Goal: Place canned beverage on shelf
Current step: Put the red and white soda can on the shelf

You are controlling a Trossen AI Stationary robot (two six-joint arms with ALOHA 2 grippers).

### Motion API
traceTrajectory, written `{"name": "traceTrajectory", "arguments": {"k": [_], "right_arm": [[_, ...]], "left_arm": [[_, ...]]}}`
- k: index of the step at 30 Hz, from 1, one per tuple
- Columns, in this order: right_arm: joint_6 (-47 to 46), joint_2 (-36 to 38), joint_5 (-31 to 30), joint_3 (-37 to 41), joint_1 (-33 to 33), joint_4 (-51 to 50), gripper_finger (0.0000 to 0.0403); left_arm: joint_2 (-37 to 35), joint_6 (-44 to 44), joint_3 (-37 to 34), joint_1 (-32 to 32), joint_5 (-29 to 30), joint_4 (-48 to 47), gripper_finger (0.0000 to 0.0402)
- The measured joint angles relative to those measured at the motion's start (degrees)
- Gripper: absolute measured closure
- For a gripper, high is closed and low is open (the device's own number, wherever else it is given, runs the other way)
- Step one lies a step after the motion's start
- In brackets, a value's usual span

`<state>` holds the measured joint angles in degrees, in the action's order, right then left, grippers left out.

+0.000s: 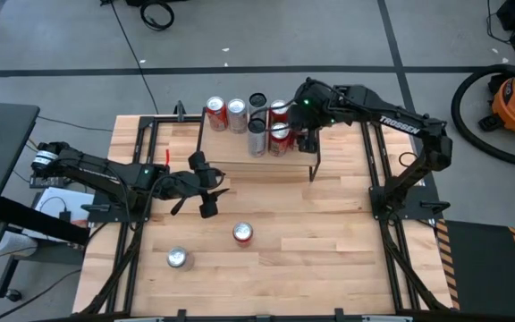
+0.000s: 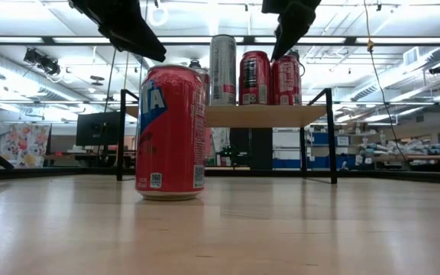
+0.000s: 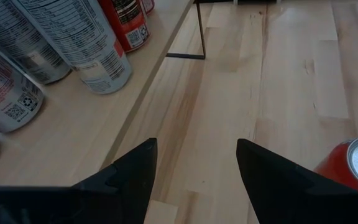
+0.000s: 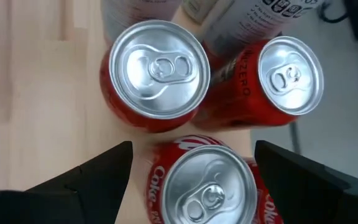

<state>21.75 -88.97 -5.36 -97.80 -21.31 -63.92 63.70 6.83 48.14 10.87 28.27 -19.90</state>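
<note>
Red can (image 1: 243, 233) stands upright on the table (image 1: 329, 250), near a silver-topped can (image 1: 179, 258); several cans already crowd the shelf (image 1: 240, 165). Red body, white lettering, bright aluminium lid.

Likely rigid but thin-walled, dentable, smooth and slippery; heavy if full. Best taken across mid-body, squarely, upright.

Left tool (image 1: 206, 185) hovers above the table beside the shelf, fingers narrow, empty. Right tool (image 4: 188, 180) hangs wide over a shelf can (image 4: 202, 183), not gripping.
</note>
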Motion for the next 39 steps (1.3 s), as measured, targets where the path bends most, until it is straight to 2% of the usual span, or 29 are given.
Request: {"name": "traceTrajectory", "arguments": {"k": [17, 28, 33, 39], "right_arm": [[-1.7, 0.0, -0.3, 0.0, 0.3, -6.9, 0.0055], [-1.2, 0.0, -4.3, 0.0, 1.3, -7.8, 0.0055], [-0.1, 0.1, -10.0, -0.8, 2.5, -8.5, 0.0055], [0.9, 0.1, -12.5, -1.2, 4.6, -10.5, 0.0055]], "left_arm": [[0.0, 0.0, 0.0, 0.0, 0.0, -0.2, 0.0171], [0.0, 0.5, 0.0, 0.0, 0.0, -0.5, 0.0171], [0.0, 1.0, 0.0, 0.0, 0.0, -0.5, 0.0171], [0.0, 1.4, 0.0, 0.0, 0.0, -0.5, 0.0171]]}}
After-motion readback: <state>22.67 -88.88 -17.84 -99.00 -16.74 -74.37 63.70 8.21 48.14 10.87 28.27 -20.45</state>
